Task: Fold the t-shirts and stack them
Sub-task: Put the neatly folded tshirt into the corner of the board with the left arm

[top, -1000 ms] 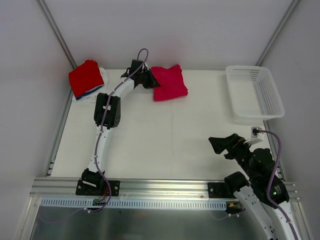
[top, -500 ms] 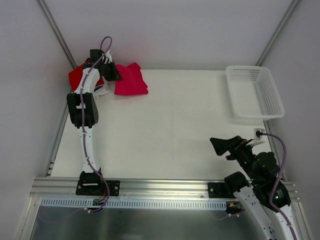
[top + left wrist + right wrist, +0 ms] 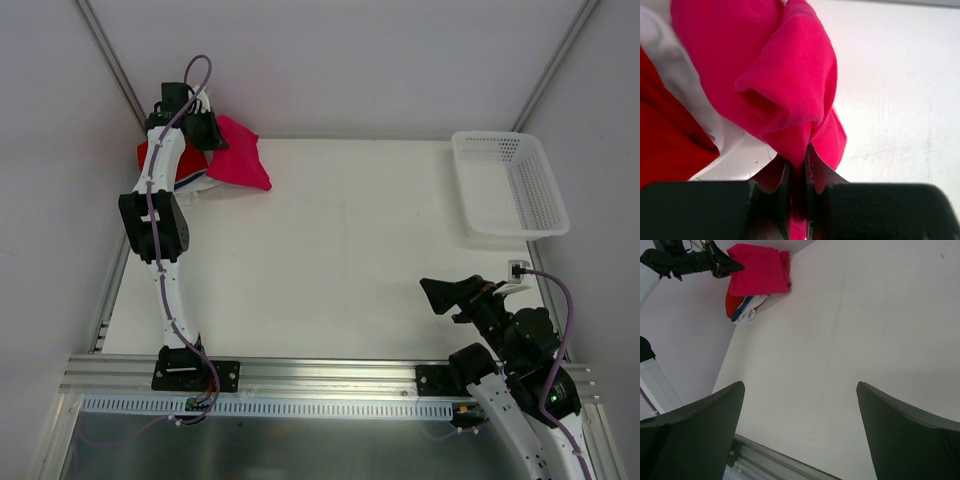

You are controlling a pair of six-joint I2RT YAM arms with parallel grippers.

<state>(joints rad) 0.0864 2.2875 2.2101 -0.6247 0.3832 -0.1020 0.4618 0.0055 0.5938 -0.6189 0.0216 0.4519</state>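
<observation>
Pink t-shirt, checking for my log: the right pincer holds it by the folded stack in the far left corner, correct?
No, the left pincer holds the pink t-shirt, as the left wrist view shows; the rest stands.

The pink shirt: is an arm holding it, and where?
Yes: the left gripper pinches the crimson-pink t-shirt by a bunched fold at its edge. The right gripper is open and empty.

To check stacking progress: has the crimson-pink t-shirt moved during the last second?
Yes. In the top view the crimson-pink t-shirt, pinched in the left claw, has travelled left, farther from the white basket, and is now beside the folded stack.
</observation>
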